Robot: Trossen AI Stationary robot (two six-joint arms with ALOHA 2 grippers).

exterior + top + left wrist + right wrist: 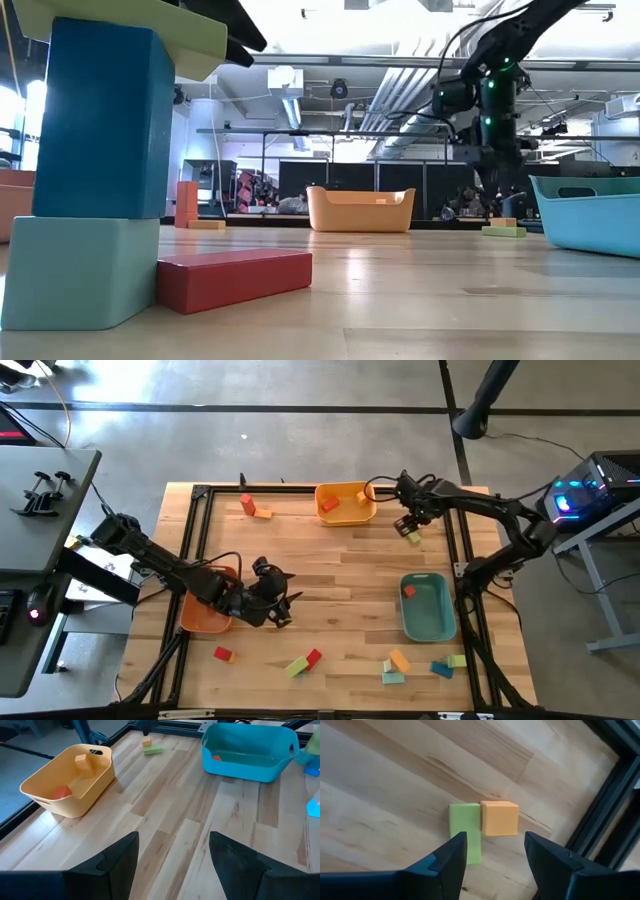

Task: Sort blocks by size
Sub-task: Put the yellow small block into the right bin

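Above the pale planked table (340, 575), I see my right gripper (495, 852) parted, empty, over a flat green wooden bar (466, 831) touching an orange cube (499, 818); left gripper (172, 855) open, empty.

Green bar (466, 831) touching orange cube (499, 818) — yellow tray (345, 502), teal tray (428, 607), orange tray (200, 617).
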